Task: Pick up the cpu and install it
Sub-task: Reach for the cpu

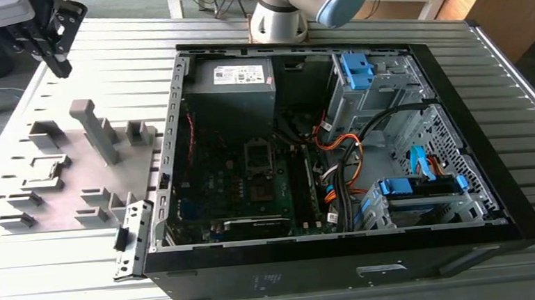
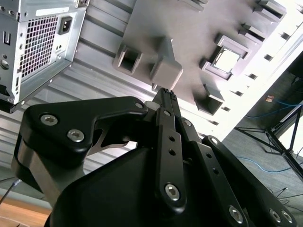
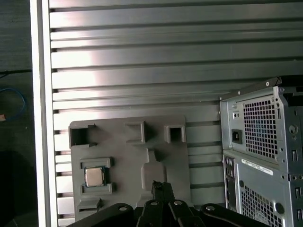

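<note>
Fingers (image 3: pixel 163 190) closed together, holding nothing. One cpu (image 3: pixel 94 177) in grey tray (image 3: pixel 124 164) (one tray, one case (image 3: pixel 265 156)), well apart from fingers.

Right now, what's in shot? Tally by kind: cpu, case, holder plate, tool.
cpu: 1
case: 1
holder plate: 1
tool: 1
Total: 4
</note>
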